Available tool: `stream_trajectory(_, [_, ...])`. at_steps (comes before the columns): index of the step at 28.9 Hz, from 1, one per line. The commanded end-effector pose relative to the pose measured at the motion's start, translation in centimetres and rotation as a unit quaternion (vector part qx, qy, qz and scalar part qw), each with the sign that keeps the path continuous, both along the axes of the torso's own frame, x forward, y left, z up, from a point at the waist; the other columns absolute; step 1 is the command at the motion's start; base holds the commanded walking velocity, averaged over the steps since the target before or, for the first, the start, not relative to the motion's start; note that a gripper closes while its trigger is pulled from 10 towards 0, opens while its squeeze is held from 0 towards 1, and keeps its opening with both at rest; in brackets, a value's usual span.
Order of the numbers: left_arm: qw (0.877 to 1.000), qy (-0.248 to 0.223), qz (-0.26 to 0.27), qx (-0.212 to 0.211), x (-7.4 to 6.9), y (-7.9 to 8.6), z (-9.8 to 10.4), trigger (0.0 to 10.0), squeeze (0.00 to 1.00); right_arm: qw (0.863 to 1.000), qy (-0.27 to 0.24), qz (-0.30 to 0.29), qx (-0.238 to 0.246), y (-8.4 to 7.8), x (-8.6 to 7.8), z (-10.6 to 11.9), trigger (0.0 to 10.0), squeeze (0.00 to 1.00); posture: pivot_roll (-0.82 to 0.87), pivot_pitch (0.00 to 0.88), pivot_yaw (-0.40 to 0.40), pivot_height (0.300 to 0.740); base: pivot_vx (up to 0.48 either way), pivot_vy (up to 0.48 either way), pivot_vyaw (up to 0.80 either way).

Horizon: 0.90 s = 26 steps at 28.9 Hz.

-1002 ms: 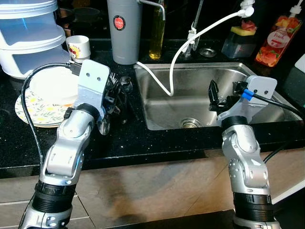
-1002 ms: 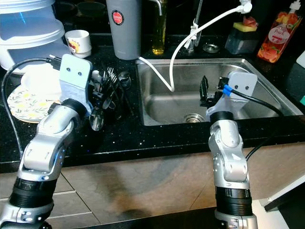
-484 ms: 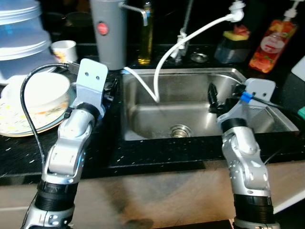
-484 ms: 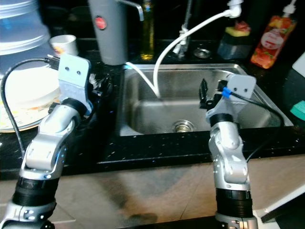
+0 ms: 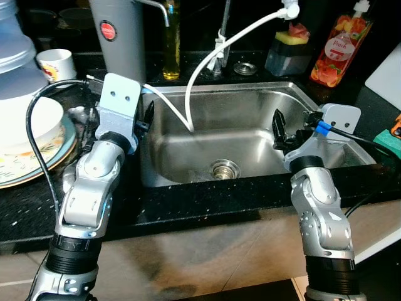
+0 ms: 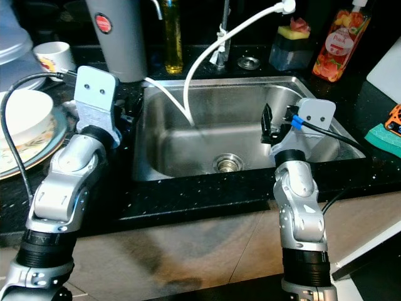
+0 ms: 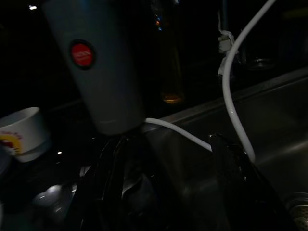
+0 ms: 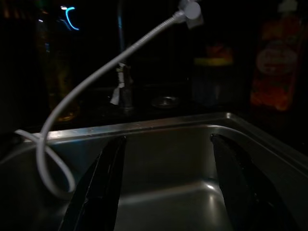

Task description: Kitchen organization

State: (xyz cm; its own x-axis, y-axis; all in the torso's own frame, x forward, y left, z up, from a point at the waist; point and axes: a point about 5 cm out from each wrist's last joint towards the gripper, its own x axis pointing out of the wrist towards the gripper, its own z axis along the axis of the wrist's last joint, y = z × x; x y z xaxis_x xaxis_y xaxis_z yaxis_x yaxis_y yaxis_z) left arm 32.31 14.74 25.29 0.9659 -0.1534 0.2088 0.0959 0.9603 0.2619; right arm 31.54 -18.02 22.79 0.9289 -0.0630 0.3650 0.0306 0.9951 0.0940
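Note:
A pile of silver cutlery [image 5: 76, 115] lies on the black counter [image 5: 188, 204] between the plate and the steel sink [image 5: 250, 135], partly hidden behind my left arm. My left gripper [image 5: 149, 114] hovers at the sink's left rim, open, with nothing clearly held. In the left wrist view a spoon [image 7: 48, 202] lies beside its spread fingers [image 7: 111, 183]. My right gripper [image 5: 277, 128] is open and empty over the right half of the sink.
A white bowl on a floral plate [image 5: 19, 166] sits at the far left, with a cup [image 5: 55, 63] behind. A grey flask [image 5: 119, 37], oil bottle [image 5: 170, 44], white hose [image 5: 219, 53], sponge holder [image 5: 287, 53] and red soap bottle [image 5: 337, 44] line the back.
The head view has swung to the right, so the sink is now central. Both arms hold nearly the same pose; the left gripper now sits at the sink's rim instead of over the cutlery.

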Motion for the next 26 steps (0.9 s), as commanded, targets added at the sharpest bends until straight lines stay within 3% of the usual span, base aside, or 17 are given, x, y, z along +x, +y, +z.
stream_trajectory(1, [1.000,0.002,-0.005,-0.003,-0.05,-0.18,-0.18,10.0,0.00,1.000,0.007,0.001,-0.001,0.02,0.03,-0.34,10.0,0.00,0.06,0.033,-0.046,0.740,0.000,0.000,0.00])
stream_trajectory(11, [1.000,0.004,-0.008,0.005,0.00,-0.26,-0.31,10.0,0.00,1.000,0.009,0.000,0.000,0.01,0.01,-0.48,10.0,0.00,0.06,0.033,-0.046,0.740,0.000,0.000,0.00])
stream_trajectory(16, [1.000,0.003,-0.004,0.000,0.00,-0.18,-0.26,10.0,0.00,1.000,0.009,0.000,0.000,0.01,-0.03,-0.44,10.0,0.00,0.06,0.039,-0.045,0.740,0.000,-0.391,0.00])
stream_trajectory(26, [1.000,-0.001,-0.003,-0.007,0.04,-0.11,-0.12,10.0,0.00,1.000,0.010,0.000,0.000,0.05,-0.02,-0.52,10.0,0.00,0.06,0.039,-0.047,0.740,0.000,0.000,0.00])
